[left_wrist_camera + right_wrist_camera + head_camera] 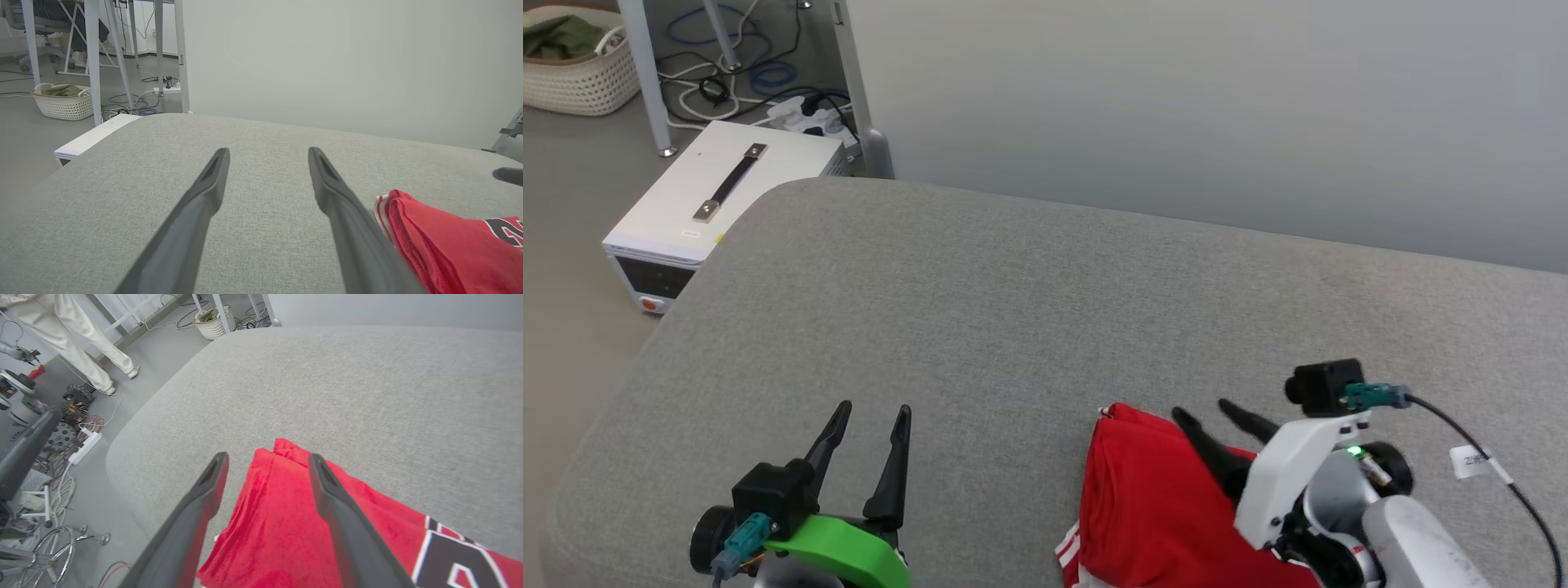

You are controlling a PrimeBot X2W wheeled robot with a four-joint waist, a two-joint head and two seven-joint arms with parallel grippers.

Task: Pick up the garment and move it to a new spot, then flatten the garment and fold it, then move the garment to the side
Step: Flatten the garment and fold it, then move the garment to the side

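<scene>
Red folded garment (1143, 506), corner pointing away, on grey fabric surface (1013, 310)

A red jersey garment (1152, 506), trimmed in white stripes and lettered in black with white outlines, is set against a pale grey woven cushion (1013, 310). The left gripper (876, 408) has black fingers and a bright green bracket; the right gripper (1201, 408) has a white housing. The white metal box (719, 196) bears a black handle and a red button.

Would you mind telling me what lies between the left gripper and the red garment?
Nothing but bare grey cushion: in the head view the left gripper, jaws open, stands apart from the garment, with plain fabric between.
</scene>
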